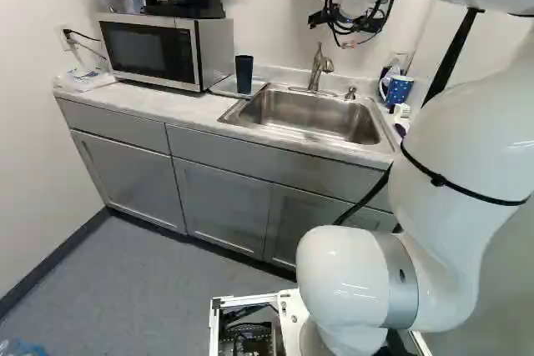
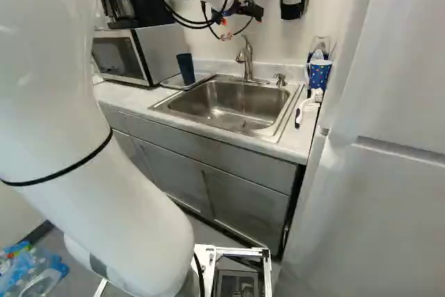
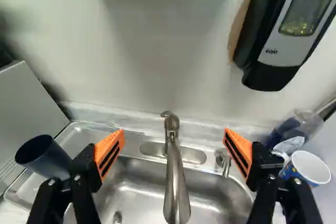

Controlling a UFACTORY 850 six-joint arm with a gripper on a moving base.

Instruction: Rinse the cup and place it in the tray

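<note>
1. The hand [image 2: 236, 15] is high over the sink [image 2: 229, 102], its fingers standing wide apart. In the wrist view, the hand [image 3: 174, 130] has the faucet [image 3: 176, 182] ahead, between the lines of its two fingers, with nothing gripped.
2. The cup [image 3: 44, 157] is a tall, plain, dark blue tumbler, wider at the mouth than at the foot, mouth up. Whether it is wet cannot be told.
3. It stands in the shallow, clear-looking tray [image 3: 79, 135] just beside the sink, on the microwave side. The tray's raised edge runs around it, and bare tray surface shows between cup and wall.
4. The microwave [image 1: 154, 49] stands beyond the tray from the sink, close to the cup.
5. At the sink's other end are a blue patterned mug [image 2: 319, 73] and a white brush [image 2: 306, 106] on the bench [image 2: 295, 144].
6. The soap dispenser [image 3: 283, 35] hangs on the wall above the sink's mug end.
</note>
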